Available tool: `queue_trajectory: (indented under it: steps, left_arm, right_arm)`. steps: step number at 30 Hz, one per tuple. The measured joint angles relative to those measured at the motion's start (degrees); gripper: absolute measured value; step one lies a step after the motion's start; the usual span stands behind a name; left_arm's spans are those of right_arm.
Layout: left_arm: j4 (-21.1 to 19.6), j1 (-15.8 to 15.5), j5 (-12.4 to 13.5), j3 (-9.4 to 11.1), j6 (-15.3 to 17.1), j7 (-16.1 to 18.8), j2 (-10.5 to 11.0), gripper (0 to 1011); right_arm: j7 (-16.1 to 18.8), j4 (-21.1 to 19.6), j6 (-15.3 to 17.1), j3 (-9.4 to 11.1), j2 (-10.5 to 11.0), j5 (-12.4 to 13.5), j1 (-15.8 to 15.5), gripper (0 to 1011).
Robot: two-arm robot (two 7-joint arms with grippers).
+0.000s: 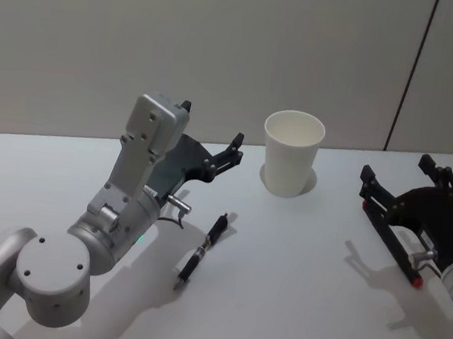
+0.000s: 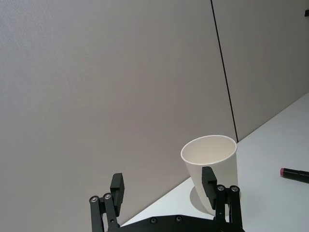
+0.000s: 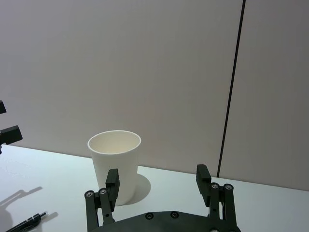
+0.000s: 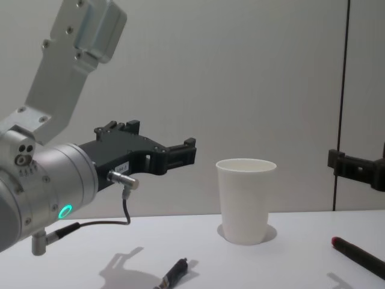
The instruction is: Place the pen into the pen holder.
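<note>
Above the pale worktop (image 1: 302,299), the left end effector (image 1: 211,125) and right end effector (image 1: 398,169) hang open and empty, with the paper-cup pen holder (image 1: 292,156) between them; it looks light and easily tipped. The dark pen (image 1: 203,250) lies flat just below the left end effector. It is probably stiff, light and apt to roll, so pinch it mid-barrel.

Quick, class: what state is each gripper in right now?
Left gripper: open, empty, near the pen.
Right gripper: open, empty, right of the cup.
</note>
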Motion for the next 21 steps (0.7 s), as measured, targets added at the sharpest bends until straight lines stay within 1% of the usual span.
queue_trajectory:
  steps: [14,21]
  left_arm:
    - [0.0,0.0,0.0,0.0,0.0,0.0,0.0,1001]
    - [0.0,0.0,0.0,0.0,0.0,0.0,0.0,1001]
  right_arm:
    - [0.0,0.0,0.0,0.0,0.0,0.0,0.0,1001]
    - [0.3,-0.5,0.2,0.6,0.8,0.2,-0.4,1001]
